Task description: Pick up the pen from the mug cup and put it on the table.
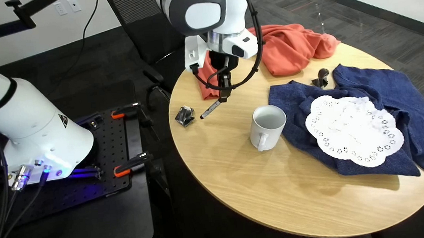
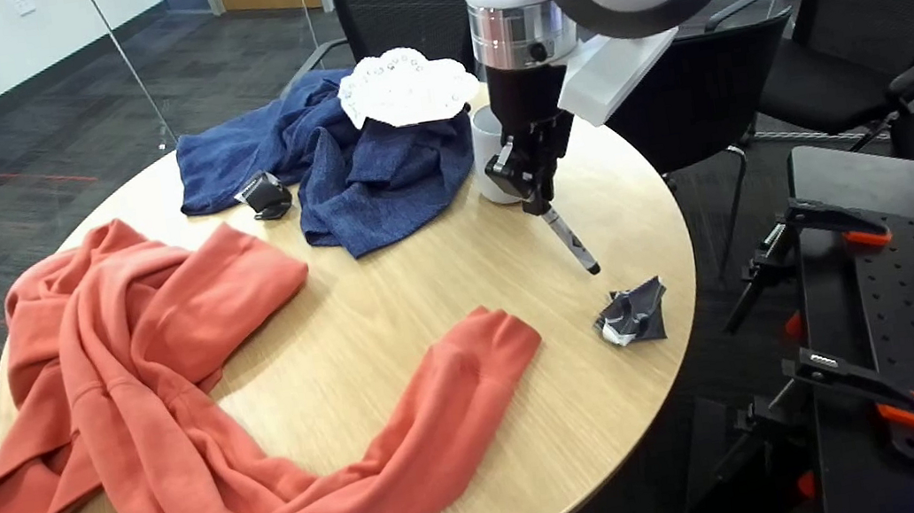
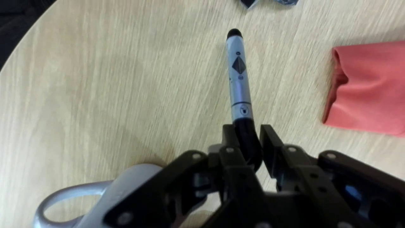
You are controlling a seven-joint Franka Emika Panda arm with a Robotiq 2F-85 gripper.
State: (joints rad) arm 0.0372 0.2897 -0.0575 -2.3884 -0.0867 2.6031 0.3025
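Presently, step in hand, by judgement: the setting-down; pick apparently done, release not yet made.

Item, one pen (image 3: 239, 69): pale barrel, dark ends, dark diamond mark on its side. Clear of the mug cup; held slantwise over the bench (image 1: 215, 161), free end pointing down toward a crumpled dark packet (image 1: 185, 116) but apart from it. Contact of that end with the bench: cannot be told for certain, though both exterior views suggest a gap.

Item, one mug cup (image 1: 272, 133): white, side-handled, upright on the bench, just beside the blue cloth (image 1: 418, 108).

Next move called for, by judgement: lower the pen to bare bench, laying it as flat as the slant allows, then let go gently. Risk: the free end may land first and twist the pen, or the pen may roll once loose.

Item, one claw (image 3: 248, 139): clenched about the pen at one dark end, fingers (image 3: 272, 148) parted roughly by that end's thickness; nothing else seen in its grasp.
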